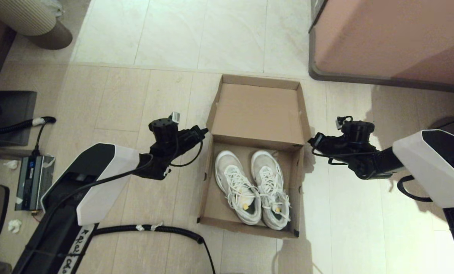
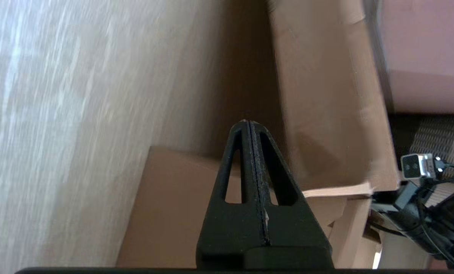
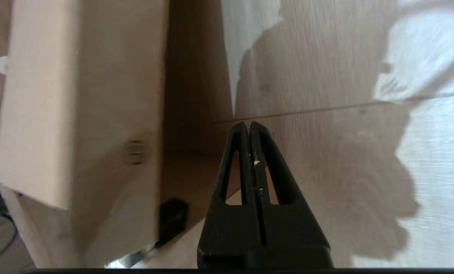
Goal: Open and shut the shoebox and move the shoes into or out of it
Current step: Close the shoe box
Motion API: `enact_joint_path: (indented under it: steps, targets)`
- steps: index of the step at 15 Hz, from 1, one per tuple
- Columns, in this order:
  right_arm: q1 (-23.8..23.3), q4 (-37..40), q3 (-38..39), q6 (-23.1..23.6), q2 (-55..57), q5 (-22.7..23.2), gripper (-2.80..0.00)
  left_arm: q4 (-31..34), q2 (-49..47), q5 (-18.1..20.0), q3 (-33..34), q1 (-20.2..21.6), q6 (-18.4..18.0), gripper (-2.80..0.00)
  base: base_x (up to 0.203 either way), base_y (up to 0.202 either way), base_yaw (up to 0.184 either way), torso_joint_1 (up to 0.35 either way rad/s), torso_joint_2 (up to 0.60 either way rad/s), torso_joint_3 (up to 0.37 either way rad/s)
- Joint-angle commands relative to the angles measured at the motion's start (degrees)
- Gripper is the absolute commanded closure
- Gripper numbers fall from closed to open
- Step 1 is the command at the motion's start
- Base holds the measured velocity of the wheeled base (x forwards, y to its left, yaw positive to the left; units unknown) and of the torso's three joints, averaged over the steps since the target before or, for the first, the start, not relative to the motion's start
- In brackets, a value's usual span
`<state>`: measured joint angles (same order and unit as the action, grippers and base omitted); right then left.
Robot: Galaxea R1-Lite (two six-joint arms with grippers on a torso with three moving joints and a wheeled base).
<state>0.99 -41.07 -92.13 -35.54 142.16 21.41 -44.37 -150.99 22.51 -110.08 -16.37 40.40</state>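
Note:
The brown cardboard shoebox (image 1: 207, 190) stands open on the floor, its hinged lid (image 1: 259, 112) raised and leaning back. Two white mesh sneakers (image 1: 253, 186) lie side by side inside, toes toward the lid. My left gripper (image 1: 204, 132) is shut and empty, its tip just outside the lid's left lower corner. My right gripper (image 1: 311, 140) is shut and empty too, its tip at the lid's right lower corner. In the left wrist view the shut gripper (image 2: 248, 122) points past the lid (image 2: 326, 102). In the right wrist view the shut gripper (image 3: 248, 123) sits beside the box wall (image 3: 90, 114).
A large pinkish-brown furniture block (image 1: 390, 38) stands at the back right, close to the lid. A black cable (image 1: 154, 229) runs along the floor in front of the box. A power unit (image 1: 33, 179) and a black mat (image 1: 10, 114) lie at the left.

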Motion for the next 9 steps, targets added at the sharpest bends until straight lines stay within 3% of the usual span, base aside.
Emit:
enact_joint_path:
  steps: [1, 3, 9]
  targets:
    - [0.42, -0.33, -1.39, -1.29, 1.89, 0.04, 0.0, -0.36, -0.44, 0.16, -0.05, -0.33, 0.21, 0.0, 0.0, 0.0, 0.0, 0.0, 0.0, 0.0]
    - [1.53, -1.99, -2.97, -4.82, 2.53, 0.04, 0.0, -1.52, -0.56, 0.08, 0.03, -0.5, 0.21, 0.0, 0.0, 0.0, 0.0, 0.0, 0.0, 0.0]
    - [3.05, -2.41, -2.88, -5.75, 2.51, 0.13, 0.0, -2.12, -1.67, 0.66, -0.05, -1.0, 0.29, 0.0, 0.0, 0.0, 0.0, 0.0, 0.0, 0.0]
